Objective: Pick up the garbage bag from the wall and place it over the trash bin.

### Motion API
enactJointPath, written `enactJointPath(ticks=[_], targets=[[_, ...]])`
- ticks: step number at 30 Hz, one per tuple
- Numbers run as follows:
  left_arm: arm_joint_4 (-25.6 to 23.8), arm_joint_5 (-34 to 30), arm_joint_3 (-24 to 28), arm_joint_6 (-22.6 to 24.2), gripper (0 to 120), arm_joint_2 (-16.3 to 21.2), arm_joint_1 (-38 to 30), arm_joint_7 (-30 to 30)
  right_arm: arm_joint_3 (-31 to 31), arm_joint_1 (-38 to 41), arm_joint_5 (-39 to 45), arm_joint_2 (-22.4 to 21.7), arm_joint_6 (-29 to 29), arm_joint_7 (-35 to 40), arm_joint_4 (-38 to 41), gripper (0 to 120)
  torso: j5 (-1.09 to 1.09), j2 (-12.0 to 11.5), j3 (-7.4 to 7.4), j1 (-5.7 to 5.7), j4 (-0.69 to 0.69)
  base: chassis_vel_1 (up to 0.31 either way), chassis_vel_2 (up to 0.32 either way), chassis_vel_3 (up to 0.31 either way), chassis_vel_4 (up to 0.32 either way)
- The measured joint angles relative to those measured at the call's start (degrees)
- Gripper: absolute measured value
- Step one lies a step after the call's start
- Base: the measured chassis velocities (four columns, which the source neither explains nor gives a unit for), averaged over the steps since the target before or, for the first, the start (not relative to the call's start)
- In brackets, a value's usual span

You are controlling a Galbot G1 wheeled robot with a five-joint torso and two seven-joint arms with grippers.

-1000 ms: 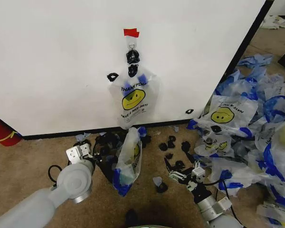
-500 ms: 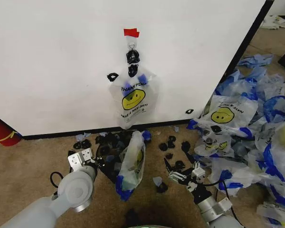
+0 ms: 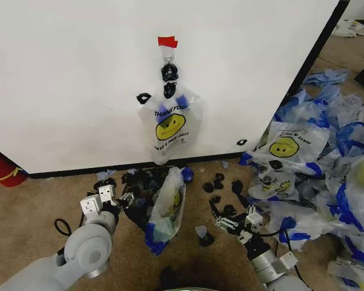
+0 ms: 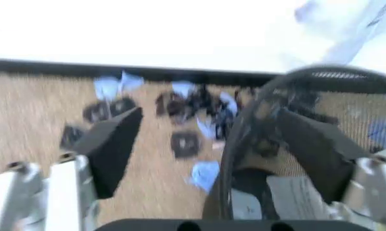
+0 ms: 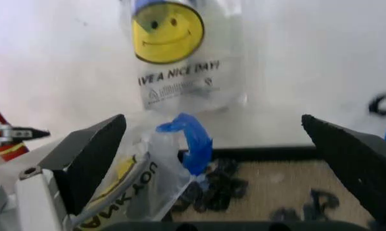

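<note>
One garbage bag [image 3: 170,126] with a yellow smiley hangs from the hook on the white wall [image 3: 67,79], under a red tape strip; the right wrist view shows this garbage bag [image 5: 173,53] too. Below it, an identical bag [image 3: 167,203] stands draped on the black mesh trash bin [image 3: 135,212]. My left gripper [image 3: 118,197] is low at the bin's left side. It is open, and in its wrist view the left gripper [image 4: 212,144] has the bin's rim [image 4: 244,120] passing between its fingers. My right gripper [image 3: 221,219] hovers open over the carpet right of the bin, holding nothing.
A big heap of identical bags [image 3: 327,163] covers the floor on the right. Small black scraps [image 3: 221,182] litter the carpet along the wall's black base. A red object [image 3: 3,170] sits at the far left.
My left arm has risen a little. The bag on the bin has barely shifted. The right arm has not moved.
</note>
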Motion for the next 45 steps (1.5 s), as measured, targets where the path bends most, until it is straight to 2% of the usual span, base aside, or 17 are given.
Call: enactJointPath(ticks=[1, 4, 8, 12, 14, 18, 27, 45], targets=[[-0.37, 0.66, -0.15, 0.00, 93, 0.35, 0.13, 0.38, -1.07, 0.80, 1.43, -0.03, -1.88, 1.44, 1.04, 100, 0.01, 0.00, 0.00, 0.00, -0.01, 0.000, 0.000, 0.000, 0.000], [-0.61, 1.06, -0.34, 0.02, 95, 0.73, -0.05, 0.72, -3.74, 3.14, 5.14, 0.02, -5.69, 3.93, 2.91, 100, 0.00, 0.00, 0.00, 0.00, -0.01, 0.000, 0.000, 0.000, 0.000], [-0.15, 1.11, -0.39, 0.00, 95, 1.12, -0.82, 0.89, -7.76, 7.49, 9.04, 0.48, -9.06, 6.42, 4.18, 100, 0.00, 0.00, 0.00, 0.00, -0.01, 0.000, 0.000, 0.000, 0.000], [0.54, 1.11, -0.33, -0.33, 94, 1.42, -1.86, 0.99, -14.94, 15.50, 13.38, 2.56, -11.94, 10.65, 3.74, 100, 0.00, 0.00, 0.01, 0.00, 0.00, 0.000, 0.000, 0.000, 0.000], [0.57, 1.11, -0.33, -0.35, 94, 1.42, -1.89, 1.00, -15.45, 16.03, 13.79, 2.77, -12.18, 11.06, 3.68, 100, 0.00, 0.00, 0.01, 0.00, -0.01, 0.000, 0.000, 0.000, 0.000], [1.82, 2.02, -0.32, -1.16, 94, 0.78, -1.64, 1.29, -21.55, 21.77, 17.74, 6.13, -15.83, 17.81, 2.34, 100, 0.01, 0.00, 0.01, 0.01, 0.00, 0.000, 0.000, 0.000, 0.000], [3.90, 3.27, 0.69, -2.33, 93, -0.61, -2.04, 1.88, -25.43, 25.53, 19.11, 10.74, -17.27, 21.75, -0.83, 100, 0.01, 0.00, 0.01, 0.00, -0.01, 0.000, 0.000, 0.000, 0.000], [6.97, 5.28, 4.10, -3.52, 91, -2.61, -5.20, 2.53, -28.58, 29.83, 19.44, 14.83, -22.81, 29.49, -2.68, 99, 0.01, 0.00, 0.00, 0.00, -0.02, 0.000, 0.000, 0.000, 0.000]])
